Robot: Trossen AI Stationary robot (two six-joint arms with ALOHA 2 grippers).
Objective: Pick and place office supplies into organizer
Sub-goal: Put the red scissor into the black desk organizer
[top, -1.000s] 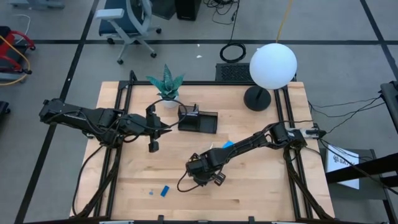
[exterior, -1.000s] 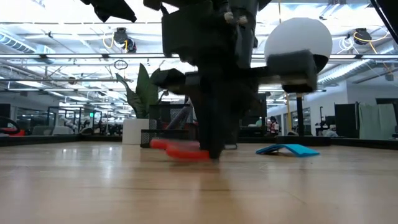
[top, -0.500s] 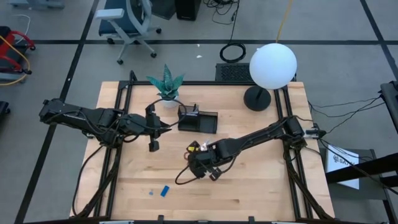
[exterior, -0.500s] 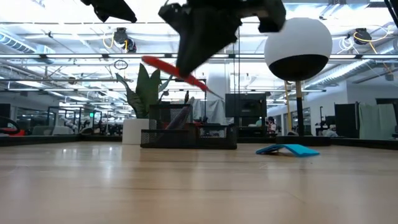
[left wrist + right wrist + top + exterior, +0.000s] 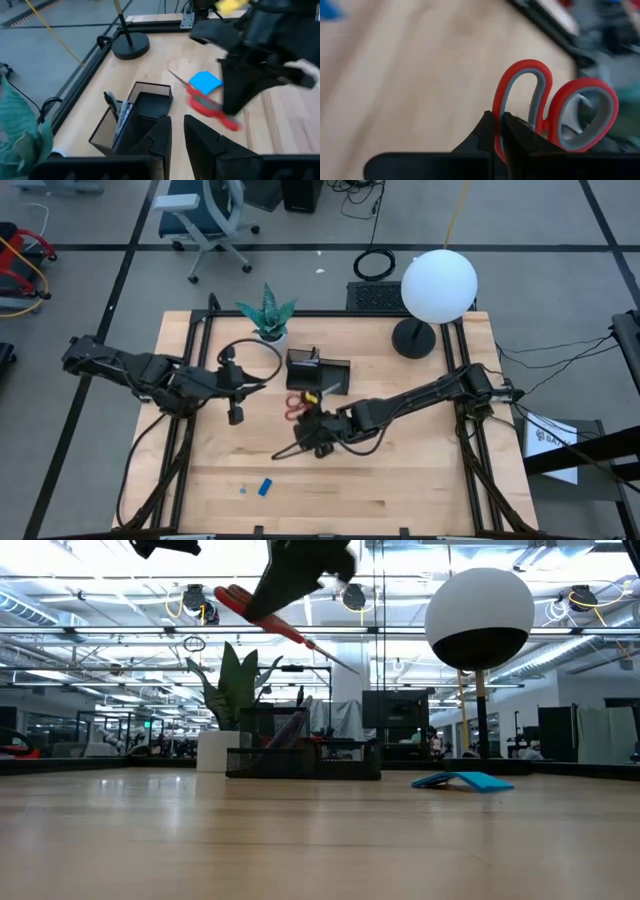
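My right gripper hangs above mid-table, just near of the black organizer, shut on the red-handled scissors. They slant in the air, handles up and left, blade tip down and right. The blue notepad sits bent on the wood, its middle arched up, right of the organizer; in the high view the right arm hides it. A tiny blue block lies by the near edge. Pens stand in the organizer's tall back section. My left gripper waits left of the organizer, open by a narrow gap, touching nothing. My right gripper pinches the scissors between its two fingers at the base of one red handle loop, where the handles run toward the blades. Both loops stick out past the fingertips. The scissors are lifted clear of the table and tilted, blades slanting down.
A green potted plant stands at the far edge left of the organizer. The lamp's round black base and white globe stand far right. Bare wood lies toward the near edge. A cable loops above the left arm.
My right gripper has risen from the table with the scissors and carried them toward the far edge and the organizer. The scissors went from lying flat to hanging high and tilted. My left gripper has drawn back a little toward the table's left edge.
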